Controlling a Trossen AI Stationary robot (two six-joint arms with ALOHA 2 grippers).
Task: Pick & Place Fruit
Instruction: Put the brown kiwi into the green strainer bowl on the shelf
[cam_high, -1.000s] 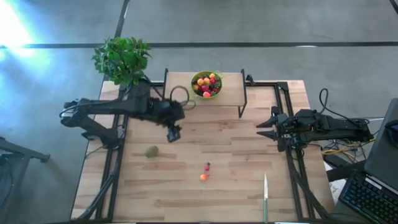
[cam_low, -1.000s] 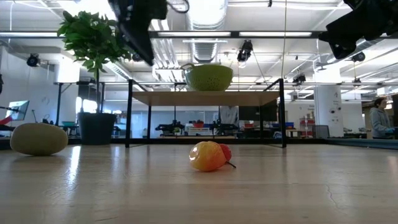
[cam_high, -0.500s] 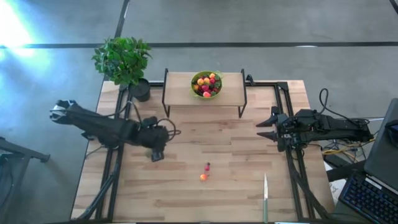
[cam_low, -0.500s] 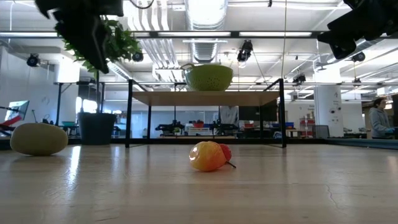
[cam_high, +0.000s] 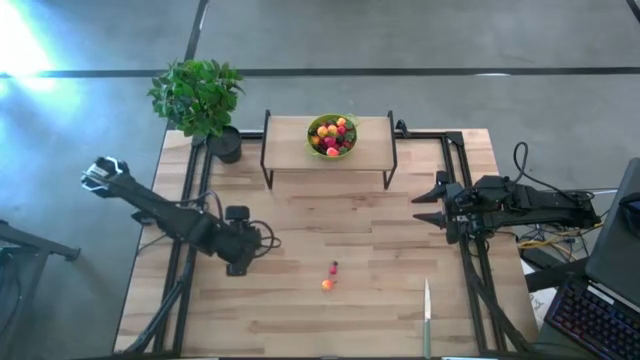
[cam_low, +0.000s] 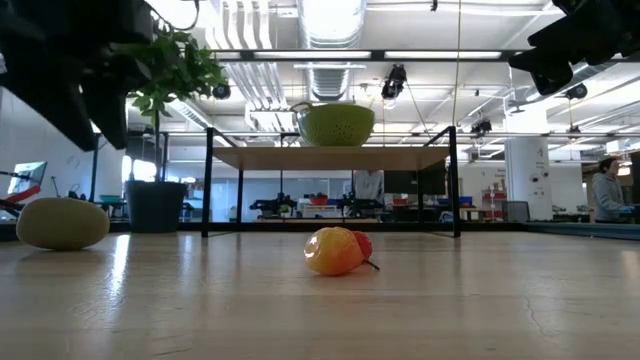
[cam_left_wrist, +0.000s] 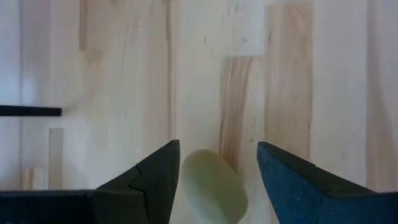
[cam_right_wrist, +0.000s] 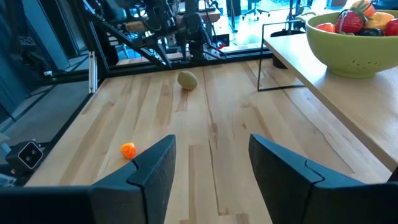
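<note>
Left pincer (cam_left_wrist: 217, 180) spread, poised directly above kiwi (cam_left_wrist: 213, 186) for straddling; right pincer (cam_right_wrist: 211, 165) spread, well apart from kiwi.

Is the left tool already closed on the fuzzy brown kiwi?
No, the left tool is open above the fuzzy brown kiwi, which lies on the wooden table between the dark fingers, with gaps at both sides.
</note>
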